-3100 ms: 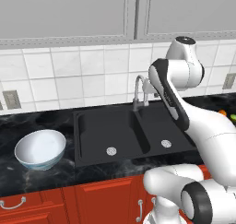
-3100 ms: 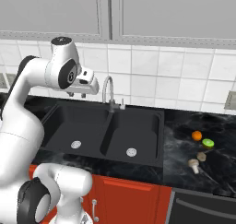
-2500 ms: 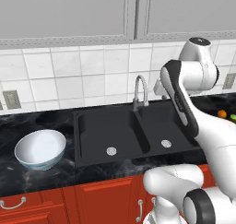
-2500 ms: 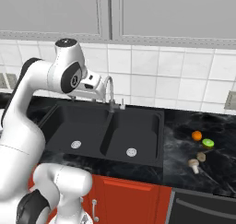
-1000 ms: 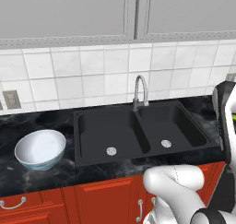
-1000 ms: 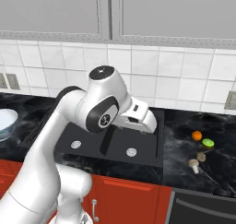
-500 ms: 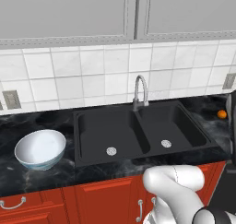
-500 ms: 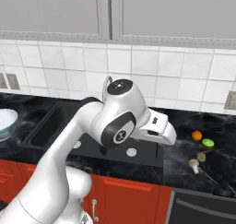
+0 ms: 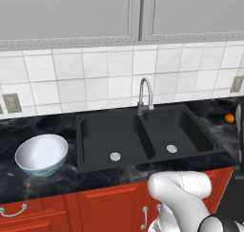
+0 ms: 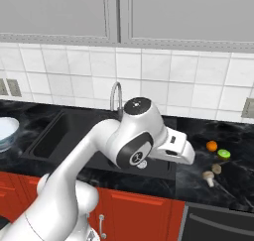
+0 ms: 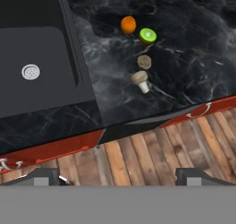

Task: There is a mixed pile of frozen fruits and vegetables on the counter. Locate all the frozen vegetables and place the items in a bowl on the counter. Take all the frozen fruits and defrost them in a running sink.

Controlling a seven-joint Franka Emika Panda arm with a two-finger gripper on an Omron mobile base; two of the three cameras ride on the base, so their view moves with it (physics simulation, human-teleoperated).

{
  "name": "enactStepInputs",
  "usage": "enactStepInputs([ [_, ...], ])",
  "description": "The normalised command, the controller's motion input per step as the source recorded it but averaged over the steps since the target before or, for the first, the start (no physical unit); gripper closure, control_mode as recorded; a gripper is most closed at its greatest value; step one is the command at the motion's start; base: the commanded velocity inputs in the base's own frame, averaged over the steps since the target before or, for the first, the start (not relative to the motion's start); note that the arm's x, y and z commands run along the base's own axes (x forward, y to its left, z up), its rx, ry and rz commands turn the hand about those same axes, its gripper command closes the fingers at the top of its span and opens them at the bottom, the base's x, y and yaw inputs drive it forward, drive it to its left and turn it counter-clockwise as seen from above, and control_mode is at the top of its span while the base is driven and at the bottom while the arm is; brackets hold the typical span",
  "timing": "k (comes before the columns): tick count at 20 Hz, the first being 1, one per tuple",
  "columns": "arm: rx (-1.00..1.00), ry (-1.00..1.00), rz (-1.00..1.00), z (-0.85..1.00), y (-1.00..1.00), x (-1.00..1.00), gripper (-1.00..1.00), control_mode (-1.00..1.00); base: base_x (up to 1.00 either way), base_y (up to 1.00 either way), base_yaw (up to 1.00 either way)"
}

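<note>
Hovering with jaws spread wide and empty, the gripper (image 11: 118,174) overlooks the counter (image 11: 184,89) edge, where the orange ball (image 11: 128,25), halved kiwi (image 11: 147,35) and two mushrooms (image 11: 140,80) cluster beside the sink (image 11: 37,71); the bowl (image 9: 42,153) sits far left.

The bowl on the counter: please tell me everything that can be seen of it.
The bowl is wide and round, glossy white inside with a pale blue-grey outside. It stands upright and looks empty, on the black marble-like counter left of the sink, apart from its edge. Nothing else touches it.
</note>
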Motion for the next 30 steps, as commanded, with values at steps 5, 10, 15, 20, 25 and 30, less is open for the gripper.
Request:
enactStepInputs([
  [5, 0.0, 0.0, 0.02, -0.17, -0.22, 0.0, -1.0, -1.0, 0.0, 0.0, 0.0],
  [10, 0.0, 0.0, 0.02, -0.18, -0.18, 0.04, -1.0, -1.0, 0.0, 0.0, 0.0],
  [15, 0.0, 0.0, 0.11, -0.15, -0.1, 0.3, -1.0, -1.0, 0.0, 0.0, 0.0],
  [20, 0.0, 0.0, 0.13, -0.09, -0.11, 0.29, -1.0, -1.0, 0.0, 0.0, 0.0],
  [25, -0.01, 0.06, 0.03, -0.09, -0.17, 0.01, -1.0, -1.0, 0.0, 0.0, 0.0],
  [30, 0.0, 0.04, 0.0, -0.25, -0.12, 0.12, -1.0, -1.0, 0.0, 0.0, 0.0],
])
